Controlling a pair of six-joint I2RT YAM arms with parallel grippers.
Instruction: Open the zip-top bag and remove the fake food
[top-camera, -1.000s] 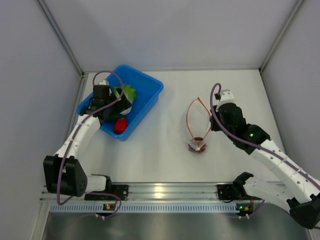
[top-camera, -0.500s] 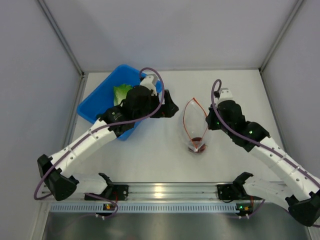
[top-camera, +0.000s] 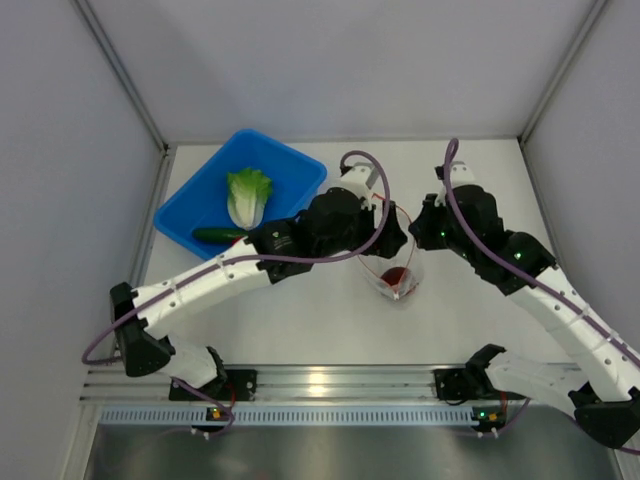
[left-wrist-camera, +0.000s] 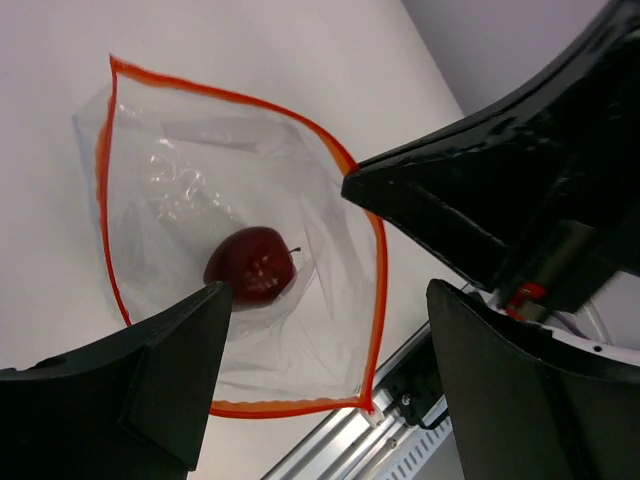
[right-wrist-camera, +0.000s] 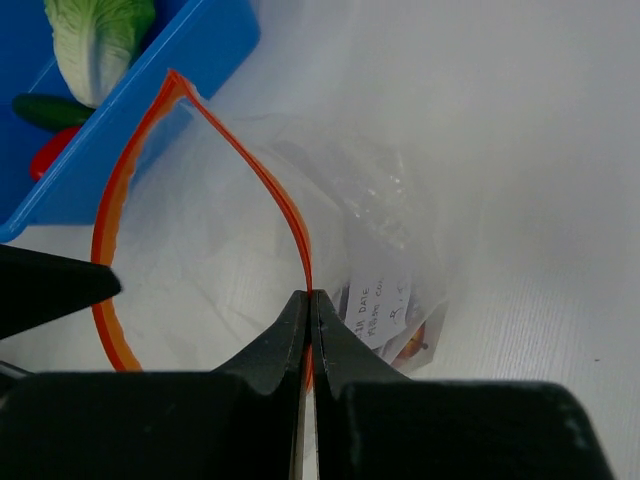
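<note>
The zip-top bag (left-wrist-camera: 200, 180) is lying just off the table's (top-camera: 300, 320) centre toward 3 o'clock, its orange mouth gaping. The right gripper (right-wrist-camera: 308, 295) is pinching the zipper strip shut between its jaws at the bag's 2 o'clock edge, with its arm reaching in from 4 o'clock and bending at the elbow. The left gripper (left-wrist-camera: 328, 290) is hovering over the mouth with its jaws spread wide and nothing between them, on an arm stretching low and long from 7 o'clock.

Inside the bag, a dark red round piece (left-wrist-camera: 251, 264) is resting at the bottom. The film looks thin, light and slippery and is likely to collapse if released, so the stiffer zipper strip seems the place to hold. The smooth, hard piece may roll, so it probably wants a grip across its middle.

The lettuce (top-camera: 247, 195), cucumber (top-camera: 215, 235) and red pepper (right-wrist-camera: 45, 155) are sitting in the blue bin (top-camera: 300, 180) at 10 o'clock.
</note>
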